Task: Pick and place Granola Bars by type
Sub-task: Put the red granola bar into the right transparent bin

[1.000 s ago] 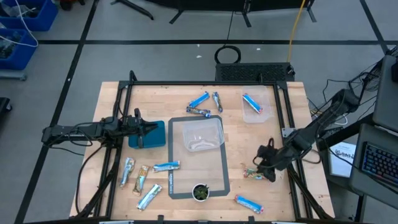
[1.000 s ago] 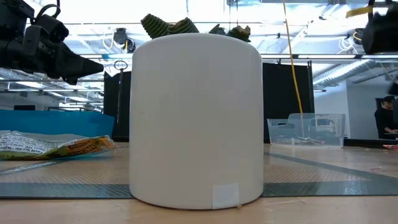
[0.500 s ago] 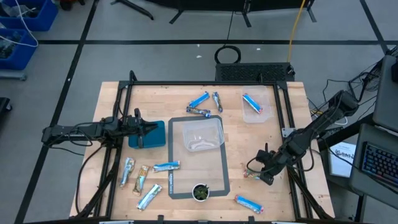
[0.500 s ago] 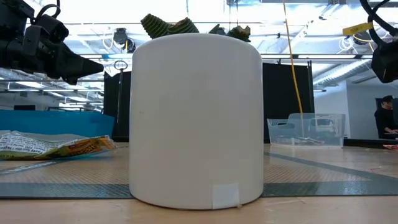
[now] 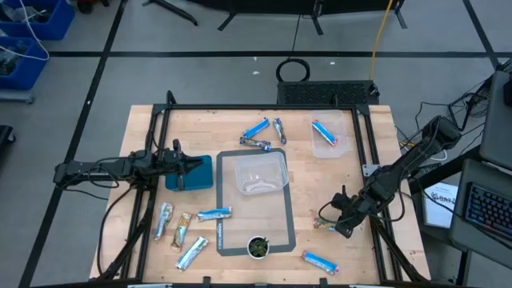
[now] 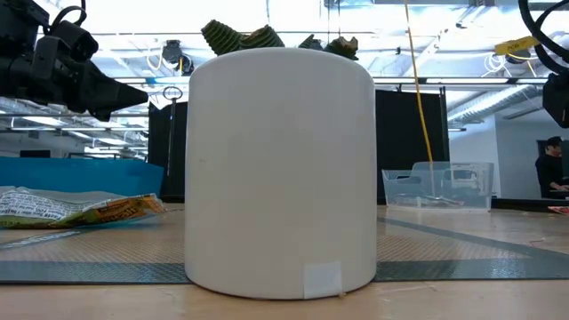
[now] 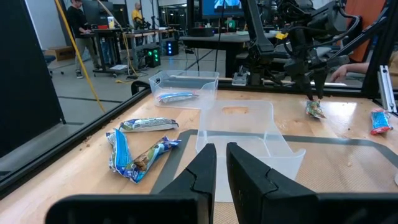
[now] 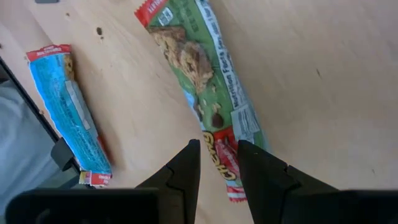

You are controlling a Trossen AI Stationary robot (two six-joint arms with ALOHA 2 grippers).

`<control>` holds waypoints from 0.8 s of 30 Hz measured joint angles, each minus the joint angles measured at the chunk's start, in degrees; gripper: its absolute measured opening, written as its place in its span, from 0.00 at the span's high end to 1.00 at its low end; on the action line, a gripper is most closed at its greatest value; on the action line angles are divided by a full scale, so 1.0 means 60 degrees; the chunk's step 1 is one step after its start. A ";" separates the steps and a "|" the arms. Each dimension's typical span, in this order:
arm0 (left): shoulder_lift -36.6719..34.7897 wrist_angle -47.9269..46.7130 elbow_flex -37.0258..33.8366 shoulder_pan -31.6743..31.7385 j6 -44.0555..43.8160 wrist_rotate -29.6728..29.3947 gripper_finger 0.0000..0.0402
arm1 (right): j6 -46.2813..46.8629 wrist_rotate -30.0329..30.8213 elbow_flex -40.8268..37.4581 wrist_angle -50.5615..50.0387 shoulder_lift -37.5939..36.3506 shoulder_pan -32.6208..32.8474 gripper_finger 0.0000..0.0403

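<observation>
High view: the wooden table (image 5: 144,128) fills the middle of the frame. The left gripper (image 5: 189,166) hangs at centre left over a teal bin (image 5: 200,172), its fingers close together with nothing between them. The right gripper (image 5: 339,225) sits at lower right, directly over a green-wrapped bar (image 5: 323,224). Blue bars lie scattered: one at bottom right (image 5: 319,260), three at upper centre (image 5: 256,128), one inside a small clear bin (image 5: 325,148) at upper right, one (image 5: 214,214) left of the grey mat (image 5: 288,228). Three more bars (image 5: 180,232) lie at lower left. A larger clear bin (image 5: 254,172) rests on the mat, and a small dark green round thing (image 5: 258,247) sits at the mat's lower edge.

Low view: a white cylinder (image 6: 280,169) fills the centre; a tan-wrapped bar (image 6: 80,209) lies at left.

Left wrist view: the fingers (image 7: 202,171) stand nearly together, empty, at the bottom centre. Blue bars (image 7: 140,146) lie at left.

Right wrist view: the fingers (image 8: 186,171) stand apart at the bottom, straddling the lower end of the green bar (image 8: 205,81); I cannot tell whether they touch it. A blue bar (image 8: 71,115) lies at left.
</observation>
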 joint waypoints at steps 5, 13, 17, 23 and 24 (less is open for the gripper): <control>0.0000 0.0000 0.0000 0.0001 0.0003 0.0000 0.90 | 0.0039 0.0001 0.0000 -0.0254 0.0194 -0.0002 0.76; 0.0000 0.0000 0.0000 0.0000 0.0000 -0.0004 0.90 | 0.0039 -0.0015 0.0002 -0.0196 0.0742 -0.0002 0.76; 0.0000 0.0001 0.0000 0.0002 0.0004 -0.0001 0.90 | -0.0019 0.0020 0.0011 -0.0176 0.0938 -0.0002 0.78; 0.0000 0.0002 0.0000 0.0002 0.0004 -0.0002 0.90 | -0.0042 0.0545 0.0007 -0.0174 0.0959 -0.0002 0.89; 0.0000 0.0001 0.0000 0.0001 0.0003 -0.0001 0.90 | -0.0019 0.0715 0.0007 -0.0172 0.0959 -0.0002 0.90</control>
